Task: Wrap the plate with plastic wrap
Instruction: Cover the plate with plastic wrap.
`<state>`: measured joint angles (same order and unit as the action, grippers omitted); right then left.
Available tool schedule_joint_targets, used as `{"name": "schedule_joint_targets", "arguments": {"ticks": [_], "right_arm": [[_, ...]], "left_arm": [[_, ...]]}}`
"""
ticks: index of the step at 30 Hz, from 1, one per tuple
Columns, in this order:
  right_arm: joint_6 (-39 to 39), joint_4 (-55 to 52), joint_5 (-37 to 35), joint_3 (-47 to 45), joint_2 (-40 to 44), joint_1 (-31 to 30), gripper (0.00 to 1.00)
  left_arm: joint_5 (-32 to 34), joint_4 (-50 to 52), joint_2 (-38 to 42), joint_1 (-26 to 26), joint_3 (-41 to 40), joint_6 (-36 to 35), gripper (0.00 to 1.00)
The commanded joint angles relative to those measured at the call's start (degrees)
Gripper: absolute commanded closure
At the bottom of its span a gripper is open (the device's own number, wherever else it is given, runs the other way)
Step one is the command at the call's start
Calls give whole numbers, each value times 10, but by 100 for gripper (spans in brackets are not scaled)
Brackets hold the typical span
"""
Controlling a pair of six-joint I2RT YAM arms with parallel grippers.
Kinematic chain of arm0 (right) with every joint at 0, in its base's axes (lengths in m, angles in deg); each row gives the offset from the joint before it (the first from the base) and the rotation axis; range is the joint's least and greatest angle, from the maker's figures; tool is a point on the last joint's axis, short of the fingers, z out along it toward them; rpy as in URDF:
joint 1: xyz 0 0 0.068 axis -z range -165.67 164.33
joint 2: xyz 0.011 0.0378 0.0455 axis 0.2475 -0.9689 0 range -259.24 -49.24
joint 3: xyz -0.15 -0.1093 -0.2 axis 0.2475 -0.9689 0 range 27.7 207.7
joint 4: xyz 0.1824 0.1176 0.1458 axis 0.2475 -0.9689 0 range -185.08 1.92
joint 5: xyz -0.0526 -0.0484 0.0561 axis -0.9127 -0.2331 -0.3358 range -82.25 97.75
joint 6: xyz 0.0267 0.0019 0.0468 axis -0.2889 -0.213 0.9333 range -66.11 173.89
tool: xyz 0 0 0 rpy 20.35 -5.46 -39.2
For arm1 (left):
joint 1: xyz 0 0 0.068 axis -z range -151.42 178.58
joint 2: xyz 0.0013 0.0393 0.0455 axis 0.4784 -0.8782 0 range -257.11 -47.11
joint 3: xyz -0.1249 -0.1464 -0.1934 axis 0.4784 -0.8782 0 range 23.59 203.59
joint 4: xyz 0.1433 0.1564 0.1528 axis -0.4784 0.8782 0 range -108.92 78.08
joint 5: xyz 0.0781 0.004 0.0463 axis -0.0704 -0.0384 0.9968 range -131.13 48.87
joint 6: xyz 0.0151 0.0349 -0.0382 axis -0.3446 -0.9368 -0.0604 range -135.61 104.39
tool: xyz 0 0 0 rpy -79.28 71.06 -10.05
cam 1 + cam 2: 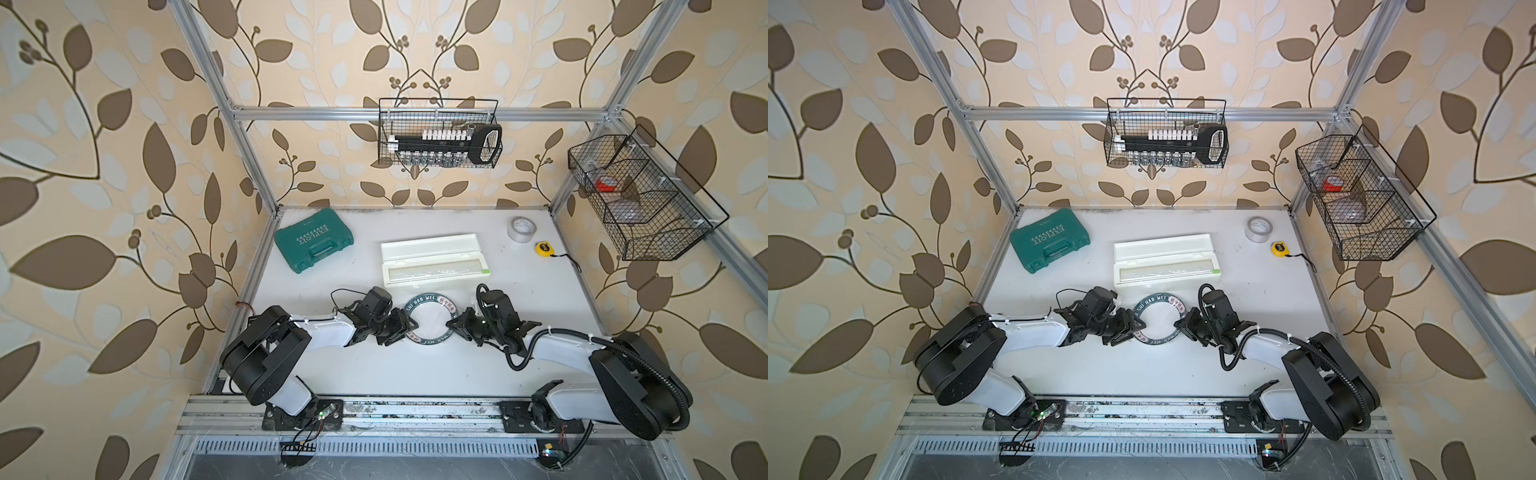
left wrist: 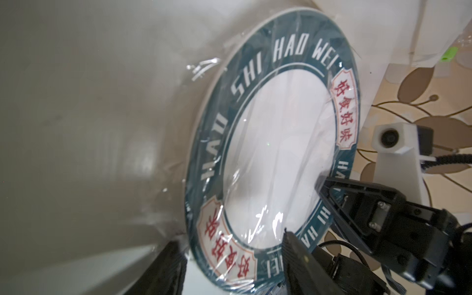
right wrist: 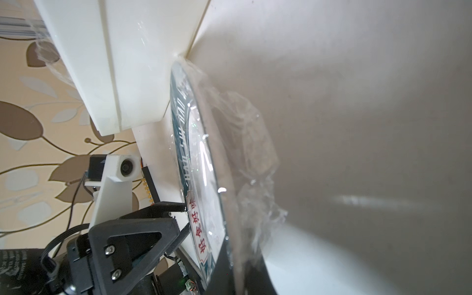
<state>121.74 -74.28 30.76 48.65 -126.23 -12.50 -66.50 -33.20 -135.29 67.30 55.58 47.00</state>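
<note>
the step in hand looks like tucking the loose skirt of the plastic wrap (image 2: 268,153) around the rim, since film lies glossy and creased over the face of the plate (image 1: 428,300); to do it well, i judge, 1 arm should hold while the other sweeps; the pinning tip should press straight down so the plate does not skate toward the dispenser box (image 1: 434,259), just beside its rim at 12 o'clock; the film is best drawn outward before downward, so creases pull flat and the thin sheet does not tear.

the plate is held tilted up off the table (image 1: 415,365) between the 2 arms in both top views; the left gripper (image 1: 402,328) meets it at 9 o'clock, the right gripper (image 1: 453,325) at 3 o'clock; in the left wrist view the left jaws stand apart, released, straddling the rim: 1 finger (image 2: 301,260) over the navy band, the other (image 2: 168,268) off the plate on loose film; nothing looks clamped in them; the right gripper is clenched, its fingers gripping the film-covered rim between them; in the right wrist view spare wrap bunches beyond the rim near those fingers.
</note>
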Motion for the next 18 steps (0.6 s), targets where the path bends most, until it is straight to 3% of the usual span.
{"name": "schedule_joint_targets", "arguments": {"ticks": [1,10,18], "right_arm": [[53,-32,25,-38,-10,0,100],[127,-26,50,-52,40,-21,100],[182,33,18,-86,15,-49,100]], "left_arm": [[-15,-98,-23,6,-23,31,42],[17,-192,30,23,-59,79,53],[63,-316,32,28,-130,133,53]]}}
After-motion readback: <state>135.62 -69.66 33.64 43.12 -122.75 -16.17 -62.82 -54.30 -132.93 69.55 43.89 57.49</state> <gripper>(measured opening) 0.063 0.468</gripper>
